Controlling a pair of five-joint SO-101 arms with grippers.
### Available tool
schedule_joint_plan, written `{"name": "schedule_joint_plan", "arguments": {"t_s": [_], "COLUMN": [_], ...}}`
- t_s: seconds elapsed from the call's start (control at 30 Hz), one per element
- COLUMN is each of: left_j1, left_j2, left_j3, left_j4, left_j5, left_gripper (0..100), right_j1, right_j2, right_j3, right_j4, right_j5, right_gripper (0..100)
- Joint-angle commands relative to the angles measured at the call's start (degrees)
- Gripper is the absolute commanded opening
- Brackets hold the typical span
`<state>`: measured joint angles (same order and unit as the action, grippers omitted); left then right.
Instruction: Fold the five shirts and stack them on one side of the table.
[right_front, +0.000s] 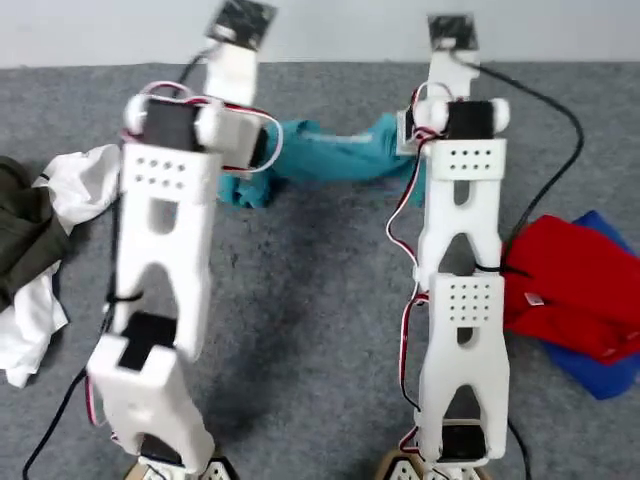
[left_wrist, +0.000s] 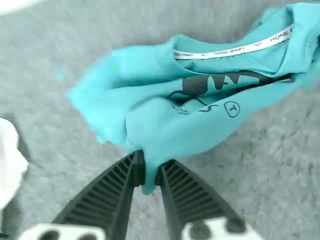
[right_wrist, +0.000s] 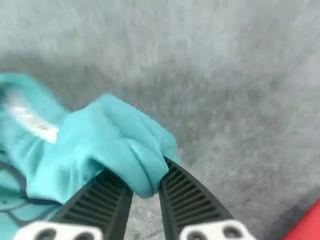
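Nearest us, the grey table (right_front: 320, 330) lies bare between the two arm bases. On the right, about halfway up, the red shirt (right_front: 575, 285) sits on top of the blue shirt (right_front: 600, 372). By the look of it that's the stack under way. On the left, the white shirt (right_front: 70, 190) and the dark olive shirt (right_front: 20, 235) lie crumpled in one heap, not yet folded.

Now the far side, where the action is! The teal shirt (right_front: 325, 155) is strung between both arms, bunched into a rope and not spread flat. The left gripper (left_wrist: 150, 169) is pinched tight on a fold of teal cloth with only a sliver caught. The right gripper (right_wrist: 146, 181) is clamped on a fat roll of the same shirt, collar label just beside it.

I'd say the step is laying this one out flat. To do it well, both arms should draw apart evenly until the fabric goes taut, then lower together so it settles without creases. That thin left-hand bite is the worry, because one sharp tug could slip it free. Gentle, matched pulls, and neither grip should open until the cloth rests on the table.
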<state>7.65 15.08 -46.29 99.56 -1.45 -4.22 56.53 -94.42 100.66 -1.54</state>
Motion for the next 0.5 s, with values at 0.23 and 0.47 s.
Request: {"name": "schedule_joint_plan", "arguments": {"t_s": [0.23,0.47], "left_j1": [-3.0,-2.6], "left_j2": [-22.1,-22.7], "left_j3": [-2.3,0.9], "left_j4": [0.8,0.7], "left_j5": [-0.9,-5.1], "left_gripper": [1,1], "right_j1": [0.9,0.8], "right_j2": [-18.3,-14.2], "right_j3": [-1.5,6.4], "right_j4": [2.3,2.3], "right_j5": [-0.5,-0.5], "right_gripper": [1.1,6.0]}}
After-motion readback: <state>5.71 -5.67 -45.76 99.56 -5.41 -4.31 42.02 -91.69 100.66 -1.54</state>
